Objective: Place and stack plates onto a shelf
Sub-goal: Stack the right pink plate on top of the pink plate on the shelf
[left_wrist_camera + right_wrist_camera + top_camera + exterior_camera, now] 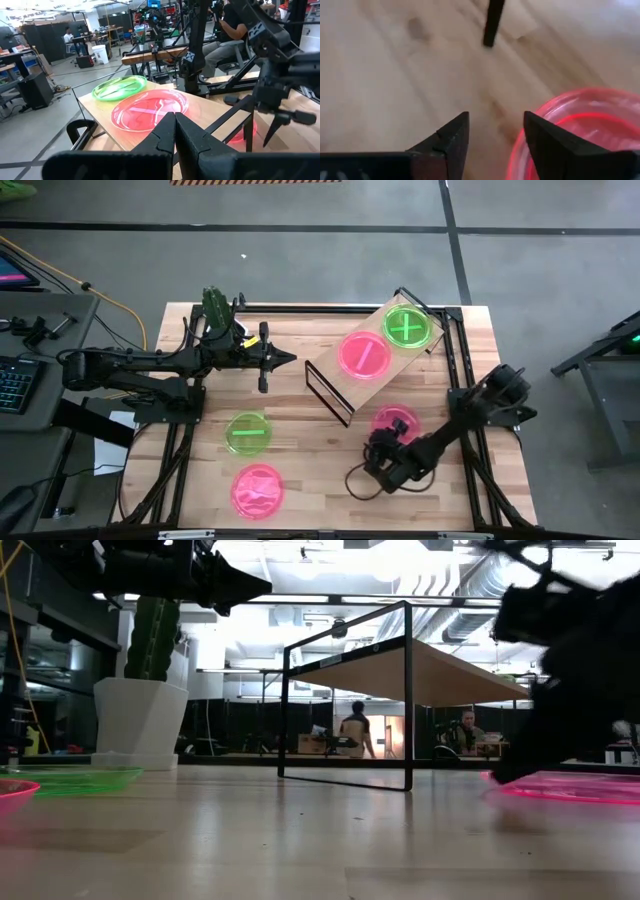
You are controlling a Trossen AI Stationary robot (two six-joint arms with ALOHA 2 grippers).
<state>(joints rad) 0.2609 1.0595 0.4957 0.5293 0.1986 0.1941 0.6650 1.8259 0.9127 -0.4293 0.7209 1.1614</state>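
The shelf (345, 380) stands right of the table's centre. A pink plate (363, 355) and a green plate (408, 327) showing a crossed mark lie on its board. The left wrist view shows both, pink plate (150, 106) and green plate (120, 86). A third pink plate (397, 420) lies on the table near the shelf. My right gripper (492, 135) is open and low over this pink plate's rim (520, 145), which runs between its fingers. My left gripper (290, 360) hovers shut and empty left of the shelf. A green plate (247, 433) and a pink plate (257, 490) lie on the table's near left.
A white pot with a cactus (215, 305) stands at the table's far left, behind my left arm. The shelf's black wire leg (492, 22) is just ahead of my right gripper. Bare tabletop lies between the shelf and the two left plates. People sit in the room beyond.
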